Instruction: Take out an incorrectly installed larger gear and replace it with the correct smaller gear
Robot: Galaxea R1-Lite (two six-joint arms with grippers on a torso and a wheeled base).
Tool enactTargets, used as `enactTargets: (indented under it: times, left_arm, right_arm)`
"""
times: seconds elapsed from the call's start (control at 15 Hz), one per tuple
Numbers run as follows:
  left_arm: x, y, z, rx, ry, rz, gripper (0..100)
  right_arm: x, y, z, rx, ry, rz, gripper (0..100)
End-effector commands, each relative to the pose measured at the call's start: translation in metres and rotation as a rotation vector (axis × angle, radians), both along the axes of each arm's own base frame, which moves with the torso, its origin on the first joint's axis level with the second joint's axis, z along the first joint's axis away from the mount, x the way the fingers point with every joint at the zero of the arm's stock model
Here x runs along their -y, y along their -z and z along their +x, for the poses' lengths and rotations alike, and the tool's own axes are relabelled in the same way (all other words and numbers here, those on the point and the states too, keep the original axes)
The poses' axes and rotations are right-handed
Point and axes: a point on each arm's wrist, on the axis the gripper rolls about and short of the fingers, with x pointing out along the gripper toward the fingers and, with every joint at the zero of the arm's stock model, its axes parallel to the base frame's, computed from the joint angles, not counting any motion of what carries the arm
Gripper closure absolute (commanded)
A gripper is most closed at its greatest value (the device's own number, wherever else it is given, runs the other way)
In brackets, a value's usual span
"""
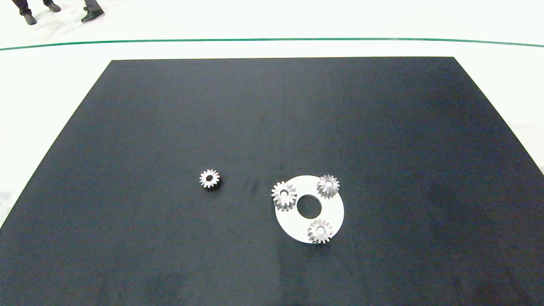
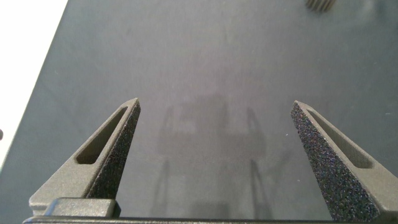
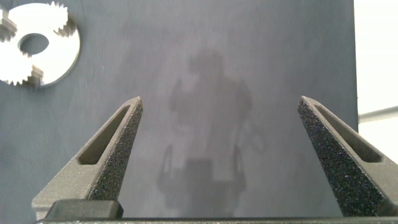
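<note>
White floor with a green line (image 1: 272, 40); a person's shoes (image 1: 92, 15) at far left. Black mat (image 1: 272, 127) covers the table. White ring plate (image 1: 329, 210) lies near centre-right, carrying three gears: larger gear (image 1: 284, 194) on its left edge, two small gears at far right (image 1: 328, 185) and near (image 1: 319, 230). Smaller gear (image 1: 209, 178) lies alone on the mat, left of the plate. Left gripper (image 2: 214, 149) and right gripper (image 3: 221, 149) hover over bare mat, fingers spread wide, holding nothing.

Silver gears (image 1: 284, 194), white disc (image 1: 333, 210), black mat (image 1: 170, 127)
</note>
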Motion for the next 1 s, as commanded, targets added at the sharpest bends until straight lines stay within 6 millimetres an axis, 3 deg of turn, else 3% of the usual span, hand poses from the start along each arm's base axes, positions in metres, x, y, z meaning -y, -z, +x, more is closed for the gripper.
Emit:
enactTargets:
  times: [0.07,0.33,0.47,0.6,0.73,1.0]
  left_arm:
    - [0.0,-0.112,0.014,-0.33,0.001,0.03,0]
    - [0.0,-0.192,0.101,-0.477,0.011,0.053,0]
    - [-0.001,-0.217,0.124,-0.486,-0.004,0.053,0]
    - [-0.002,-0.233,0.116,-0.514,-0.016,0.041,0]
    - [-0.002,-0.239,0.091,-0.468,-0.042,0.048,0]
    - [-0.002,-0.239,0.065,-0.432,-0.081,0.091,0]
  right_arm:
    - [-0.007,-0.027,0.048,-0.089,-0.076,-0.009,0]
    - [-0.04,-0.038,0.097,-0.172,-0.191,-0.067,0]
    - [-0.067,-0.042,0.117,-0.196,-0.286,-0.096,0]
    - [-0.101,-0.05,0.143,-0.212,-0.353,-0.123,0]
    - [-0.132,-0.058,0.165,-0.23,-0.415,-0.138,0]
    - [-0.195,-0.069,0.181,-0.283,-0.559,-0.188,0]
